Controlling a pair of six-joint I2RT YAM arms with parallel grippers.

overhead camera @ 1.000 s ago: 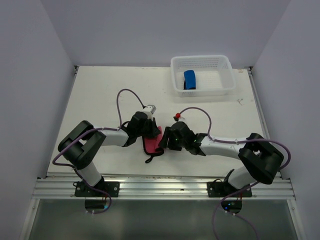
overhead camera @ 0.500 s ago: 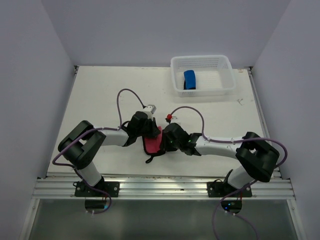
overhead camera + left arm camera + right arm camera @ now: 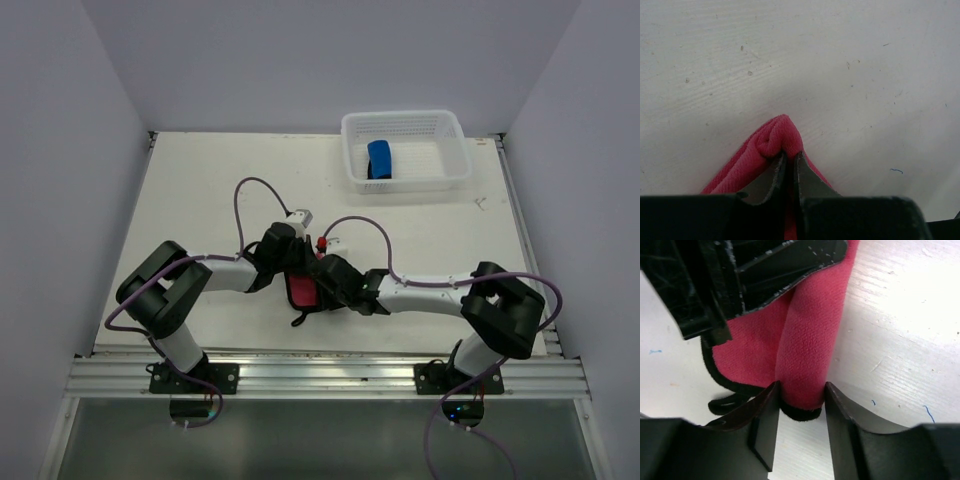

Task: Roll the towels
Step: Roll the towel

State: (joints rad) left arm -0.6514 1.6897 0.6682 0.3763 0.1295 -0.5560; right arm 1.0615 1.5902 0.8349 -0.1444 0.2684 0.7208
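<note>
Left wrist view: my left gripper (image 3: 788, 156) pinches the pink-red towel (image 3: 765, 150) at a fold. My right gripper (image 3: 801, 387) straddles its rolled edge; whether it squeezes, I cannot tell.

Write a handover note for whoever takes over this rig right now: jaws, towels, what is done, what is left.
The left gripper has its jaws shut, pinching a fold of the red towel.
The right gripper has its jaws astride that towel's rolled-over edge, touching both sides; whether it grips firmly cannot be told.
The red towel lies on the table near the front, between the two arms, only partly rolled.
The blue towel is rolled and lies in the white basket at the far right.
Done: the blue towel. Left: finish rolling the red towel.
</note>
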